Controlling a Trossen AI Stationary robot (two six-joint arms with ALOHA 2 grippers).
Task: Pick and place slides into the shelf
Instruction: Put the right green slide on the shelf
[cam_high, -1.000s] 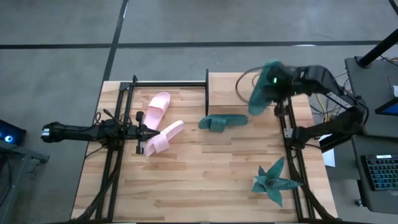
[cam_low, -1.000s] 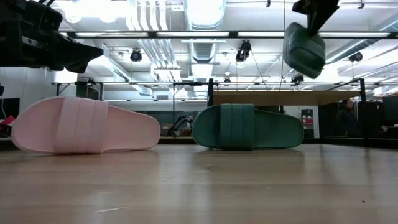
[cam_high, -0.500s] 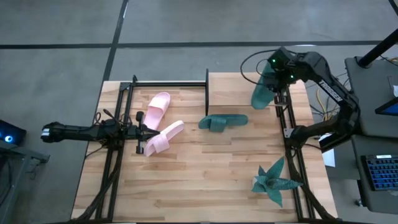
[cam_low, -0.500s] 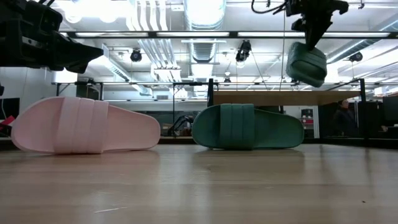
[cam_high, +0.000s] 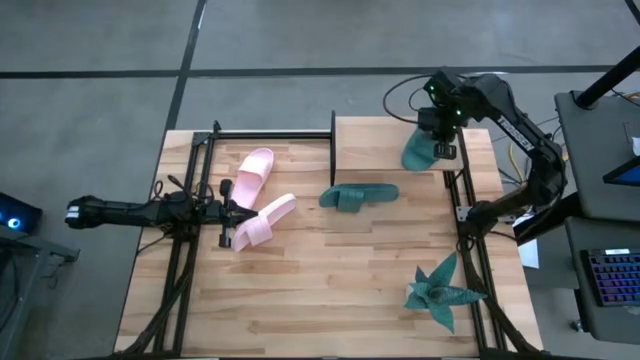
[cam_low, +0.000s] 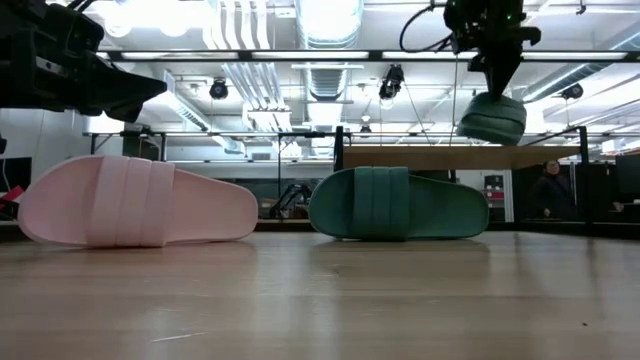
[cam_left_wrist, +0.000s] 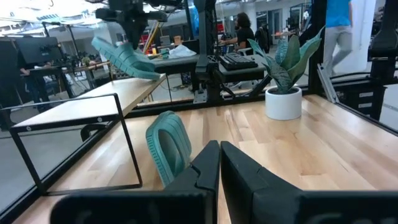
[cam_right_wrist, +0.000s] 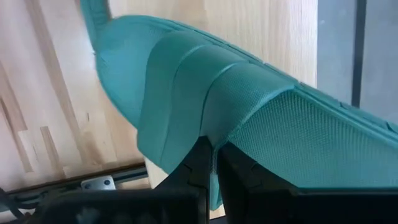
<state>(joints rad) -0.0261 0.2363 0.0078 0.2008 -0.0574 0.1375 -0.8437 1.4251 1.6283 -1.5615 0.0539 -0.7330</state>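
Wood table (cam_high: 330, 290); right gripper (cam_high: 437, 122) clamps teal slide (cam_high: 418, 150) by its strap above shelf (cam_high: 375, 148). Looks soft, light, floppy. Left gripper (cam_high: 228, 212) closed, empty.

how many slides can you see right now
4: two pink slides on the table's left by the left claw, a teal slide mid-table, and another teal slide held by the right claw above the shelf.

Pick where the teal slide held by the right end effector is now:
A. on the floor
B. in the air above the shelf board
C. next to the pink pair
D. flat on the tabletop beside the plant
B: the right end effector holds the teal slide just above the shelf, not yet resting on it.
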